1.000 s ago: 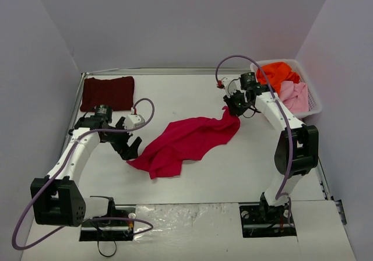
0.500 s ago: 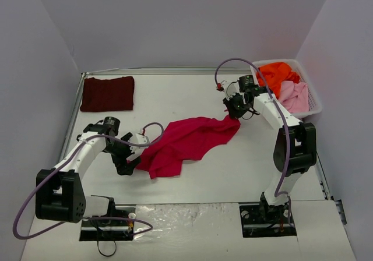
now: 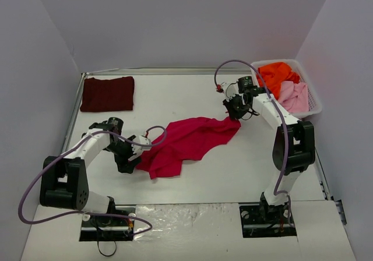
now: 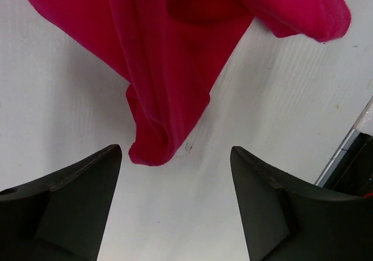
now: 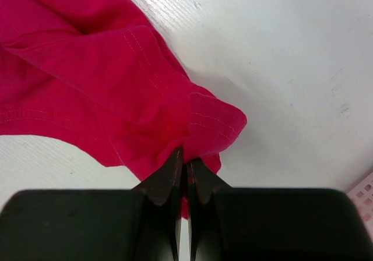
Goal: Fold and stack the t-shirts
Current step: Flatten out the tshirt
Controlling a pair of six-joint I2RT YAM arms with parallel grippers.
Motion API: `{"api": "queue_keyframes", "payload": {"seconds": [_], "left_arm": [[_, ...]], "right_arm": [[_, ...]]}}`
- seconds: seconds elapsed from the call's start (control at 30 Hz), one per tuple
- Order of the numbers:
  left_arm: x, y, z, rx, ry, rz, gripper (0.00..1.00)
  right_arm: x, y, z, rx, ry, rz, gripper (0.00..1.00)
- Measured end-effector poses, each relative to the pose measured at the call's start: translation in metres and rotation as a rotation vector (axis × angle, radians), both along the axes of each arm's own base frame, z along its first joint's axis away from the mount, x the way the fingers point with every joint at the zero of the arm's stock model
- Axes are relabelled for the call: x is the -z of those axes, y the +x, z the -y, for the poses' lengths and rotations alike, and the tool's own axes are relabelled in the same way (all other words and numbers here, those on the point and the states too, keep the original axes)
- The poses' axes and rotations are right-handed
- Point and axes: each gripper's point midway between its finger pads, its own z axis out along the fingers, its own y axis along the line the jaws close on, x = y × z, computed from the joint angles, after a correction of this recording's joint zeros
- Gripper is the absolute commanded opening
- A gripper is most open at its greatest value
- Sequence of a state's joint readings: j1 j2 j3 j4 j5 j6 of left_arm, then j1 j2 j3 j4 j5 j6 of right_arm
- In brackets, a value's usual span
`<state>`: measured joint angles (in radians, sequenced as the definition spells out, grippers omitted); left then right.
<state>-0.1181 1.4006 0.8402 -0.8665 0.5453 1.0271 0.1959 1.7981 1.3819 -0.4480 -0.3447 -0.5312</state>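
A bright crimson t-shirt lies crumpled across the middle of the table. My left gripper sits low at its near-left corner, open. In the left wrist view the t-shirt's folded tip lies just ahead of the gap between the jaws of my left gripper, and nothing is pinched. My right gripper is shut on the far-right corner of the t-shirt, with hem cloth bunched at its tips. A dark maroon t-shirt lies folded at the far left.
A white mesh basket at the far right holds an orange t-shirt and a pale pink t-shirt, close behind my right arm. The grey walls close in the table on three sides.
My left gripper has swung toward the near edge, down to the crimson t-shirt's near-left corner. My right gripper has kept its hold and dipped slightly.
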Motion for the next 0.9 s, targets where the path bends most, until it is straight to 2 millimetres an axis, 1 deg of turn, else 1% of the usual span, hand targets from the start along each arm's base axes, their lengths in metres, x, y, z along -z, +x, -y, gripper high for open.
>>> {"api": "queue_keyframes", "payload": {"seconds": [0.03, 0.17, 0.2, 0.27, 0.3, 0.4, 0.43, 0.77, 0.9], "left_arm": [[0.001, 0.001, 0.0, 0.003, 0.002, 0.002, 0.73], [0.004, 0.01, -0.001, 0.009, 0.01, 0.031, 0.6], [0.004, 0.012, -0.001, 0.009, 0.011, 0.04, 0.51], [0.004, 0.017, -0.002, 0.008, 0.017, 0.059, 0.42], [0.005, 0.019, -0.003, 0.009, 0.02, 0.065, 0.29], [0.007, 0.02, -0.004, 0.013, 0.026, 0.063, 0.11], [0.008, 0.02, -0.004, 0.016, 0.028, 0.058, 0.03], [0.011, 0.018, -0.004, 0.021, 0.027, 0.047, 0.02], [0.004, 0.024, -0.006, -0.014, 0.04, 0.084, 0.02]], "right_arm": [[0.001, 0.0, 0.0, 0.001, -0.001, -0.003, 0.0], [0.006, 0.0, 0.001, 0.001, -0.006, -0.015, 0.0], [0.007, 0.0, 0.001, 0.002, -0.007, -0.016, 0.0], [0.007, 0.0, 0.001, 0.003, -0.01, -0.017, 0.0], [0.007, 0.0, 0.001, 0.003, -0.01, -0.017, 0.0], [0.007, 0.0, 0.001, 0.004, -0.011, -0.017, 0.0], [0.007, 0.0, 0.002, 0.004, -0.011, -0.016, 0.0], [0.007, 0.001, 0.006, 0.014, -0.02, -0.014, 0.0], [0.007, 0.002, 0.008, 0.021, -0.02, -0.014, 0.0]]}}
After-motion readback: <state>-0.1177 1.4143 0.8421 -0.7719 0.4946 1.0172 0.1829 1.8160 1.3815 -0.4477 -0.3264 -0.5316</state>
